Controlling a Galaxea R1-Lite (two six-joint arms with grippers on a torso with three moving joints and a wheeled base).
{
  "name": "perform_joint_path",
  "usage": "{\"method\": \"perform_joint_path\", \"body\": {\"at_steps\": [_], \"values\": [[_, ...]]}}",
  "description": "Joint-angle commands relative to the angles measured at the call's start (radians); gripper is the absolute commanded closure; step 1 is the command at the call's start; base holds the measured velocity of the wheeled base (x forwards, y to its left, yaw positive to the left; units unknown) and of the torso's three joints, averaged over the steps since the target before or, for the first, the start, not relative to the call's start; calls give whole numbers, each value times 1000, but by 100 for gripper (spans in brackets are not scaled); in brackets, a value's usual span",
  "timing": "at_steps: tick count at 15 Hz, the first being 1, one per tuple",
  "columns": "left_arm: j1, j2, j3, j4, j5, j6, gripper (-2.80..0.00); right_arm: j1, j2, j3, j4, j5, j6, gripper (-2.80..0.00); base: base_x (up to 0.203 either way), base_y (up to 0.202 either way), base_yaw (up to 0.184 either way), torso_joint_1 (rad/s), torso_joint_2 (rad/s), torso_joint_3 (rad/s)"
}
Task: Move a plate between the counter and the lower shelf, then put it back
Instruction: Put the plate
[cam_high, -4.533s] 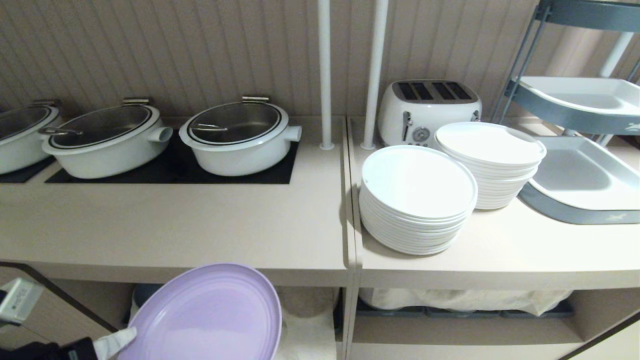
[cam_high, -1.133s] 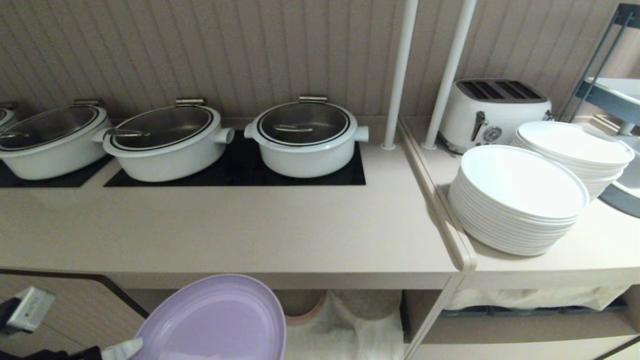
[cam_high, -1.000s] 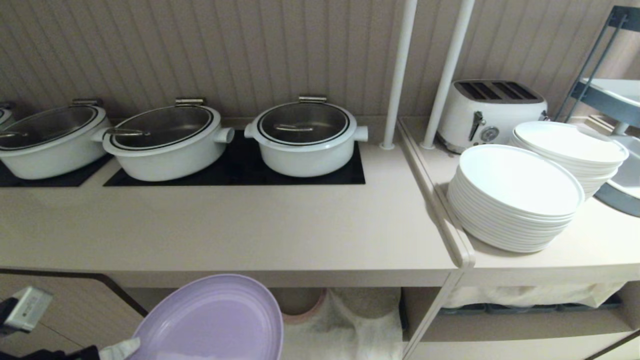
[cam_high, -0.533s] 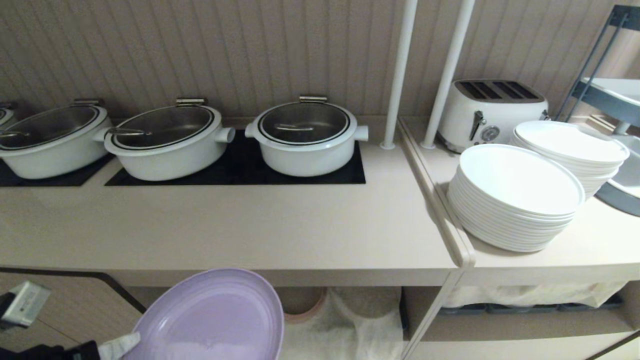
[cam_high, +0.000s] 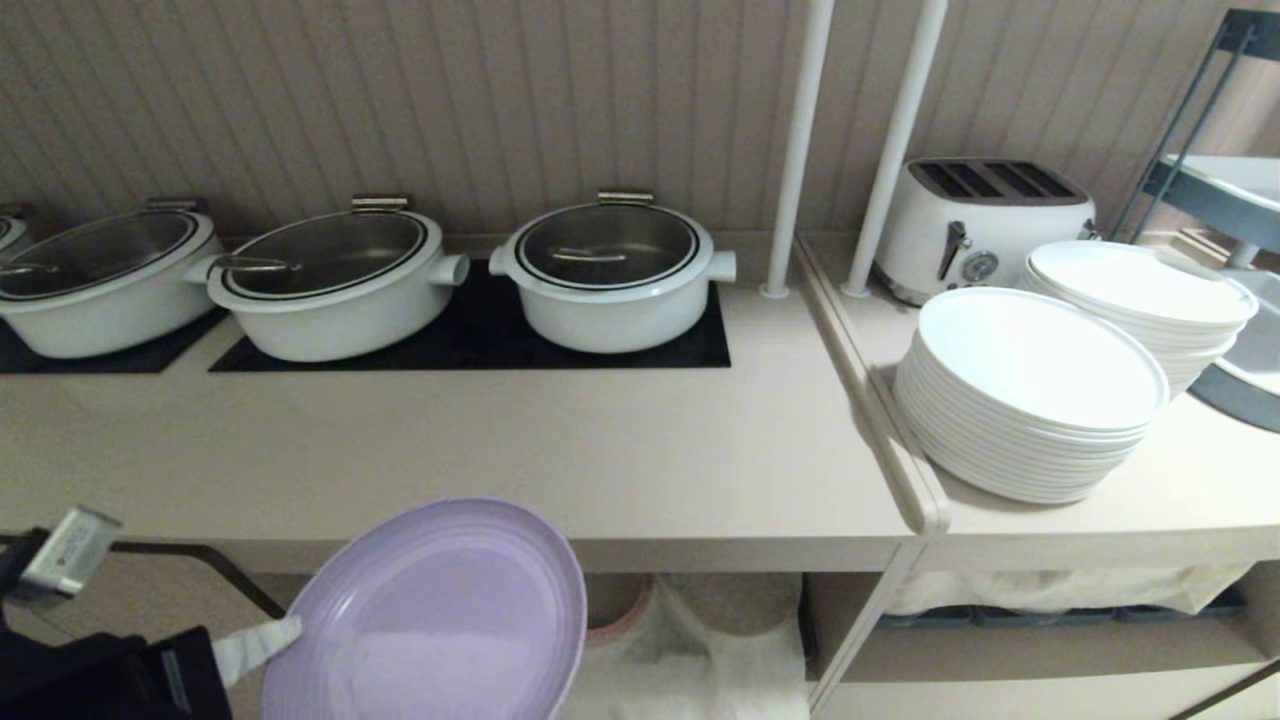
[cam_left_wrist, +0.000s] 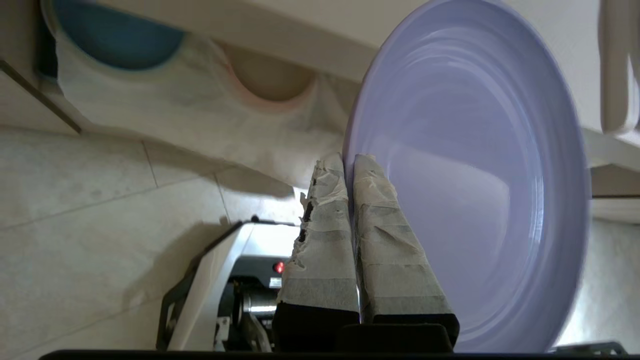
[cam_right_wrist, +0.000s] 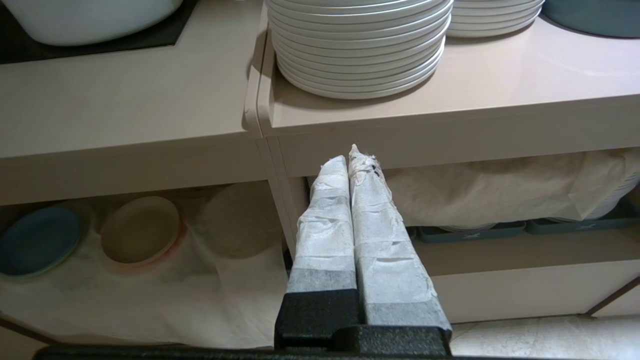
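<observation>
The lavender plate (cam_high: 430, 615) hangs in the air in front of the counter (cam_high: 480, 470), its far rim level with the counter's front edge. My left gripper (cam_high: 285, 632) is shut on the plate's near-left rim, and the left wrist view shows its taped fingers (cam_left_wrist: 325, 210) pinching the plate (cam_left_wrist: 475, 190) edge between them. The lower shelf (cam_right_wrist: 150, 280) with its wrinkled white cloth lies below the counter, partly hidden behind the plate in the head view. My right gripper (cam_right_wrist: 352, 155) is shut on nothing, parked low in front of the cabinet divider.
Three white lidded pots (cam_high: 615, 275) stand on black hob panels (cam_high: 480, 345) at the counter's back. Two stacks of white plates (cam_high: 1030, 395) and a toaster (cam_high: 985, 220) sit on the right-hand top. Blue (cam_right_wrist: 37, 240) and beige-pink (cam_right_wrist: 142, 230) small plates rest on the shelf cloth.
The left gripper has lifted the lavender plate up and a little to the right, so its rim now reaches the counter's front edge. The right arm is still.
</observation>
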Motion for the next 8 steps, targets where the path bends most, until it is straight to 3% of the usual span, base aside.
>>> {"method": "perform_joint_path", "body": {"at_steps": [1,8], "values": [[0,86,-32,-25,-2,-4,0,1,1,0,0,1,1,0,0,0,0,0,0,0],[0,390,-147,-192,0,-8,0,0,0,0,0,0,1,0,0,0,0,0,0,0]]}}
